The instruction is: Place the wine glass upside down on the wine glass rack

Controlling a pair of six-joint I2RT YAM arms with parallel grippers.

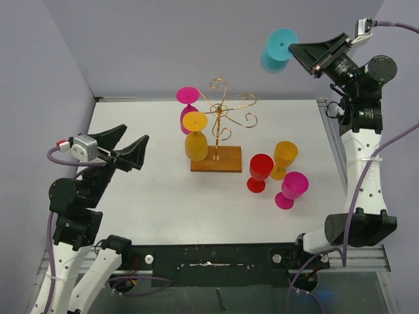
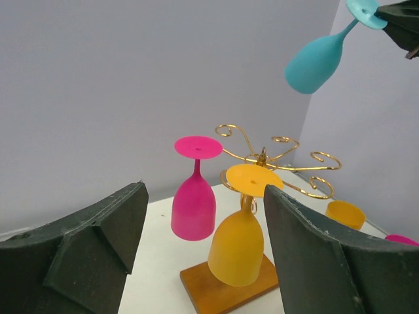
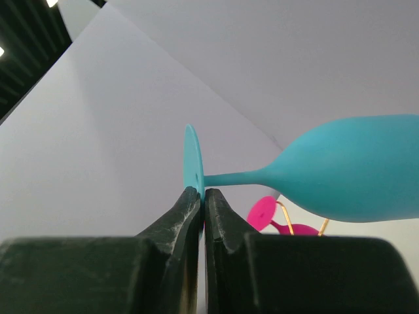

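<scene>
The gold wire rack [image 1: 226, 112] stands on a brown wooden base [image 1: 222, 159] at the table's middle back. A magenta glass [image 1: 188, 108] and an orange glass [image 1: 196, 137] hang upside down on its left arms. My right gripper [image 1: 300, 52] is shut on the foot of a teal wine glass [image 1: 278, 49], held high up, right of the rack; the right wrist view shows the foot [image 3: 192, 165] pinched between the fingers. The teal glass also shows in the left wrist view [image 2: 319, 60]. My left gripper [image 1: 133, 147] is open and empty, left of the rack [image 2: 275, 157].
A red glass [image 1: 259, 172], an orange glass [image 1: 284, 159] and a magenta glass [image 1: 290, 190] stand upright on the table right of the rack base. The white table [image 1: 144, 196] ends at a metal rail on the right.
</scene>
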